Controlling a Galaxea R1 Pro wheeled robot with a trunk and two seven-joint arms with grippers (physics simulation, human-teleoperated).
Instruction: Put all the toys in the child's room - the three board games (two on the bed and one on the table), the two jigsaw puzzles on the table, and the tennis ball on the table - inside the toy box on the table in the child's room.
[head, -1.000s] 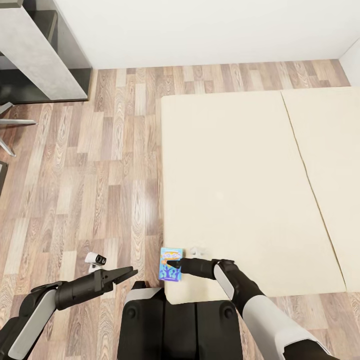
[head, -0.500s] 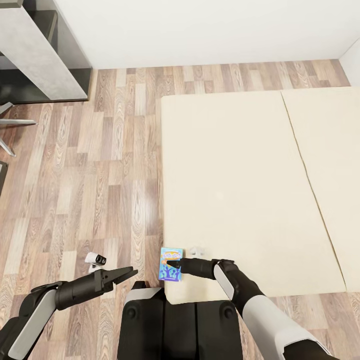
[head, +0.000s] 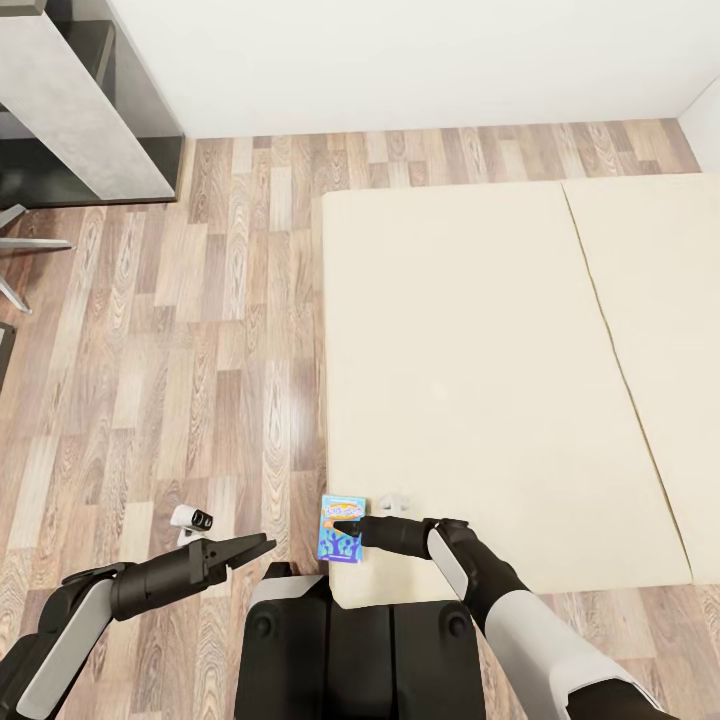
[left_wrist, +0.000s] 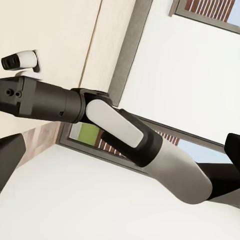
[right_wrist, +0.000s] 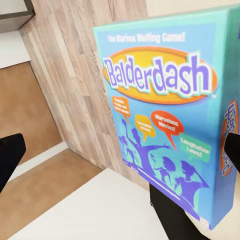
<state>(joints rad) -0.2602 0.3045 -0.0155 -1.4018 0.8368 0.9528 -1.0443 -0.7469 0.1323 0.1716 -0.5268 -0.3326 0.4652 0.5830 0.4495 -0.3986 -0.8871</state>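
At beige mattress corner, glossy blue rectangular game box, right gripper touching

Bed cut off at the head view's right edge, its near edge partly hidden behind the right arm. Board game partly covered there by the right gripper, whose grip on it cannot be judged. In the right wrist view, box cropped at the picture's edge, small print in its speech bubbles unreadable. Table clipped by the head view's left edge.
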